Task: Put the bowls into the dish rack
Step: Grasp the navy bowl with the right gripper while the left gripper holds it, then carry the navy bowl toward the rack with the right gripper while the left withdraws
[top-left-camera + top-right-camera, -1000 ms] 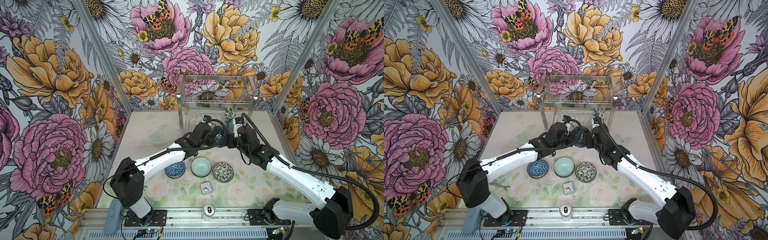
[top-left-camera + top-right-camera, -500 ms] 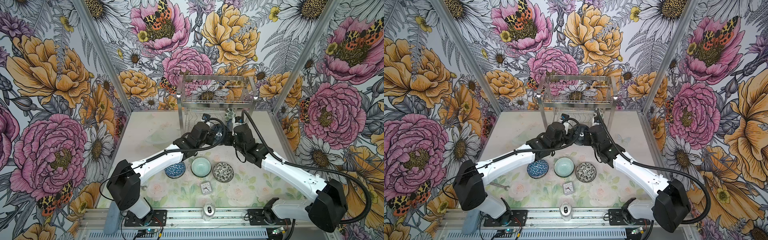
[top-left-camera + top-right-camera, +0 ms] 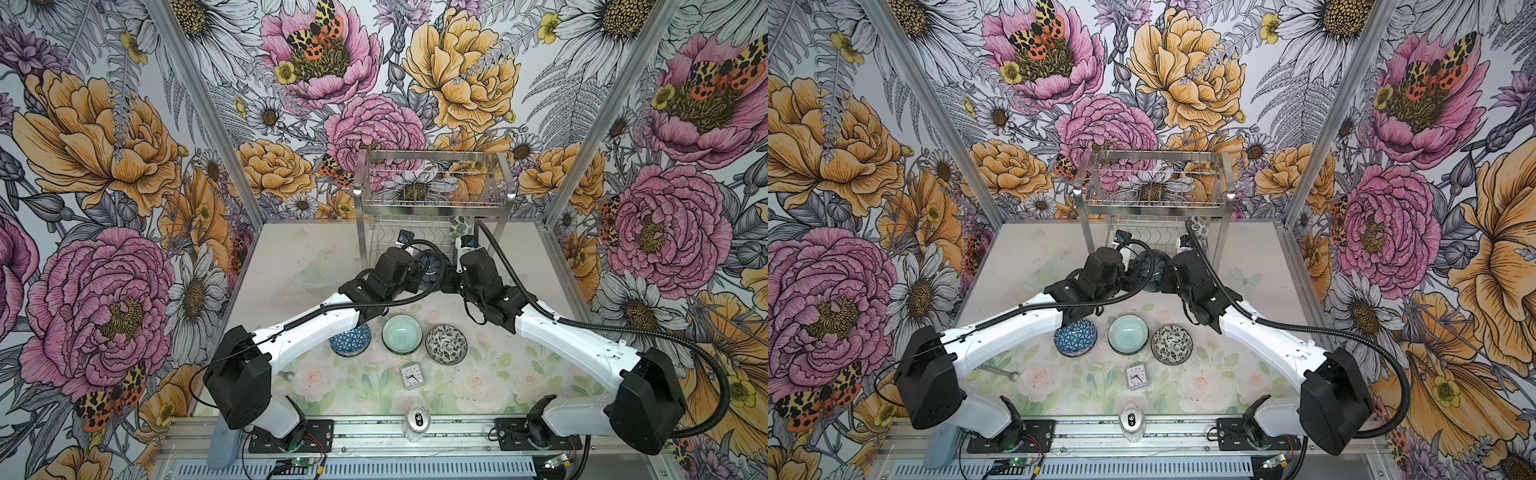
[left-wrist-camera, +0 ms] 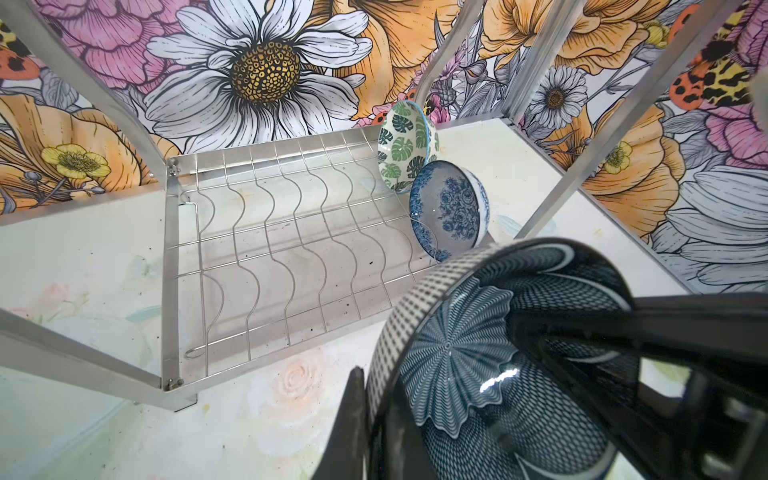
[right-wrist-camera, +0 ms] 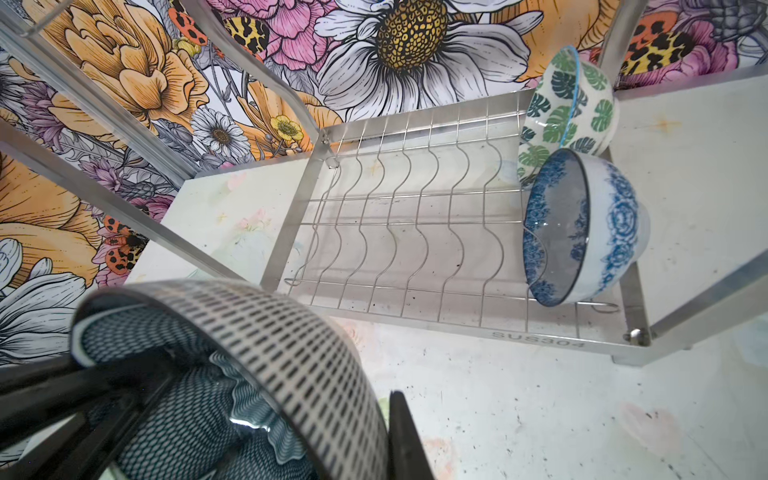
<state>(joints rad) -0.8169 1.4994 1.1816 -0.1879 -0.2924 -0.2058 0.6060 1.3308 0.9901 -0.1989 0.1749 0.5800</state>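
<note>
Three bowls sit nearest me in a row on the table [image 3: 299, 257]: blue triangle bowl [image 3: 351, 338], pale teal bowl [image 3: 402, 333], black-white leaf bowl [image 3: 446, 344]. Beyond them I hold the navy petal bowl [image 3: 431, 266] on edge just before the dish rack [image 3: 360, 232]. The left gripper [image 4: 432, 345] and right gripper [image 5: 282, 386] each pinch its rim. Farthest, the green-leaf bowl [image 4: 403, 145] and blue floral bowl [image 4: 449, 208] stand in the lower wire slots.

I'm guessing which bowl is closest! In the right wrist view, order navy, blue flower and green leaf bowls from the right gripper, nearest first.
1. navy bowl, in right gripper
2. blue flower bowl, in the rack
3. green leaf bowl, behind it
</note>
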